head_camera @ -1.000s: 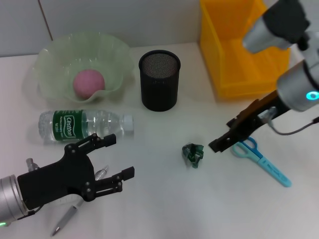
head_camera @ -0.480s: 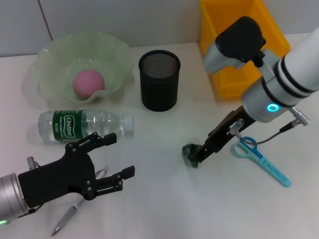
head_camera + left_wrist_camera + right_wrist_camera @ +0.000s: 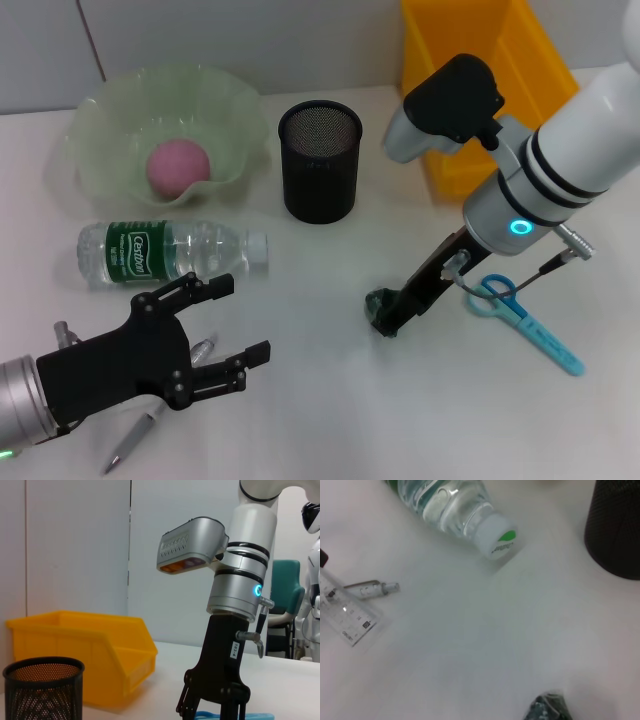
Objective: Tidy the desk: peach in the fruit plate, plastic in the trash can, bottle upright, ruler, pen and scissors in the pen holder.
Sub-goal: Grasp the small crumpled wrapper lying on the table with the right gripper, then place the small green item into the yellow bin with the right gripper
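The pink peach [image 3: 178, 167] lies in the pale green fruit plate [image 3: 110, 120]. A clear water bottle [image 3: 170, 250] lies on its side, cap [image 3: 496, 536] toward the black mesh pen holder [image 3: 320, 160]. My right gripper [image 3: 390, 320] is down at the crumpled green plastic [image 3: 378, 305], jaws open around it. The plastic [image 3: 547, 710] also shows in the right wrist view. Blue scissors [image 3: 522, 318] lie just right of that arm. My left gripper [image 3: 240, 318] hovers open over the pen [image 3: 130, 438]. A clear ruler [image 3: 345, 622] lies beside the pen [image 3: 370, 587].
The yellow bin [image 3: 480, 100] stands at the back right, behind my right arm. In the left wrist view the pen holder [image 3: 42, 690] sits in front of the bin [image 3: 80, 655], with my right gripper [image 3: 212, 707] to their right.
My right arm has swung in from the right and lowered its gripper onto the plastic. The left gripper has shifted only slightly.
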Controlling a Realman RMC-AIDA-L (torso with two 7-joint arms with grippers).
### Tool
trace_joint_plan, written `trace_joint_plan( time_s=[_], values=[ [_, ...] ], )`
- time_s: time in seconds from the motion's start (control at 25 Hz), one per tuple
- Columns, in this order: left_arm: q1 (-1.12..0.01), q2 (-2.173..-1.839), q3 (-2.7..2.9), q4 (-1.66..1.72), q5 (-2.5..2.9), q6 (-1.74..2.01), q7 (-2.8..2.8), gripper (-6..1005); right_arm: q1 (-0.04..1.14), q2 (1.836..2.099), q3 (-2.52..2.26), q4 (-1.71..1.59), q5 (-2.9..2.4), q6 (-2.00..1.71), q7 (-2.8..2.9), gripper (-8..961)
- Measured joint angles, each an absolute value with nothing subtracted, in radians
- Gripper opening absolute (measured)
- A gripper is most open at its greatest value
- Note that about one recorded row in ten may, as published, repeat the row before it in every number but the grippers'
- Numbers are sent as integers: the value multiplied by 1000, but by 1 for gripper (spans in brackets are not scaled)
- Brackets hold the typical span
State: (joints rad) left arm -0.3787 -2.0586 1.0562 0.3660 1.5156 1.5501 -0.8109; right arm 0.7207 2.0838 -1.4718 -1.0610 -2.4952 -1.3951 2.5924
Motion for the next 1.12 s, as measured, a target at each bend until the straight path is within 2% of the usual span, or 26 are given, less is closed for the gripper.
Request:
trace_joint_plan(
  time_s=[0.76,1.0,1.12],
  values=[
    [-381,-2060,1057,362,1516,1551,-801,854,737,2085,-1534,-1047,-2492,-1357,2606,709],
    [-382,-2060,1056,362,1516,1548,-800,853,733,2085,-1531,-1058,-2491,-1362,2607,542],
    [-382,-2060,1053,362,1516,1548,-792,853,730,2083,-1523,-1060,-2490,-1364,2608,510]
  ],
)
